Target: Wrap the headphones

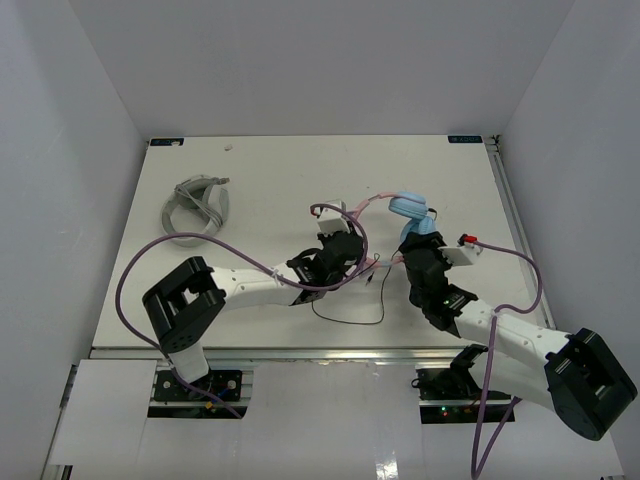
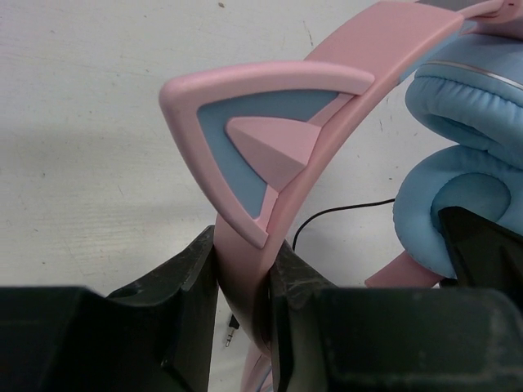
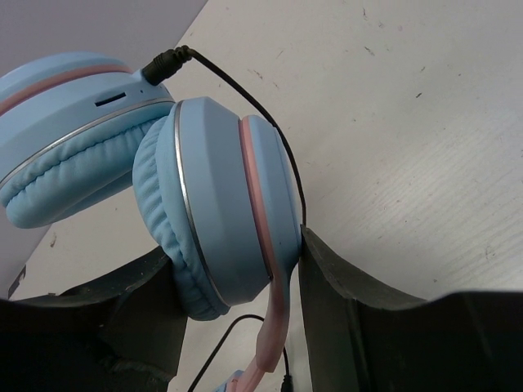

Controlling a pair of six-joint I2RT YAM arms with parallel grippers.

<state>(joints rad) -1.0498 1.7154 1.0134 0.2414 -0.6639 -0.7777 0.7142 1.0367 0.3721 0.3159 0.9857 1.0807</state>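
The headphones point(image 1: 410, 208) are held up over mid-table, with two light-blue earcups and a pink headband point(image 1: 345, 208) arcing left. My left gripper point(image 1: 347, 246) is shut on the headband point(image 2: 245, 245) just below a pink cat ear point(image 2: 261, 139). My right gripper point(image 1: 419, 240) is shut on one earcup point(image 3: 221, 204), with one finger on its cushion and the other on its outer shell. The second earcup point(image 3: 73, 139) is beside it, with the cable plugged in. The thin black cable point(image 1: 350, 312) loops loose on the table in front of both grippers. Its jack plug point(image 2: 231, 331) lies under my left jaws.
A grey-white looped band point(image 1: 198, 205) lies at the back left. The white table point(image 1: 300, 170) is walled in on the left, back and right. Purple arm cables point(image 1: 130, 275) trail beside both arms.
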